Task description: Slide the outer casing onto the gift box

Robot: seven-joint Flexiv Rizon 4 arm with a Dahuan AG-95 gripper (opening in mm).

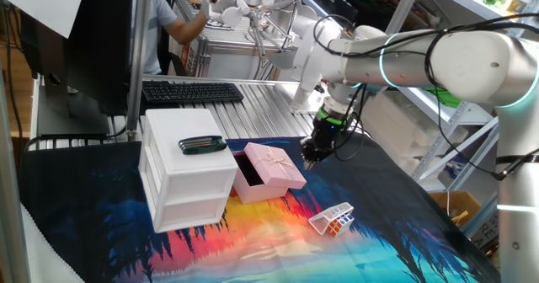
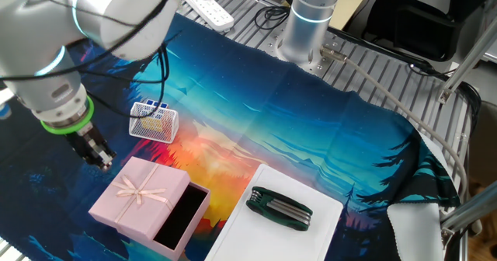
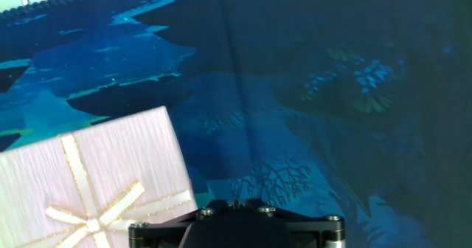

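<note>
The pale pink outer casing (image 1: 275, 166) (image 2: 139, 193) (image 3: 94, 180), with a gold bow on top, rests on the gift box. It partly covers the gift box (image 1: 247, 171) (image 2: 181, 217), whose dark inside sticks out on the side toward the white cabinet. My gripper (image 1: 309, 159) (image 2: 102, 161) (image 3: 234, 204) is shut and holds nothing. It hangs low at the casing's outer edge, opposite the exposed box end. It does not touch the casing.
A white drawer cabinet (image 1: 189, 182) (image 2: 273, 234) stands right beside the box, with a dark green folding tool (image 1: 202, 145) (image 2: 280, 208) on top. A white mesh holder with a coloured puzzle cube (image 1: 332, 219) (image 2: 154, 122) in it stands on the mat. A keyboard (image 1: 192, 91) sits behind the mat.
</note>
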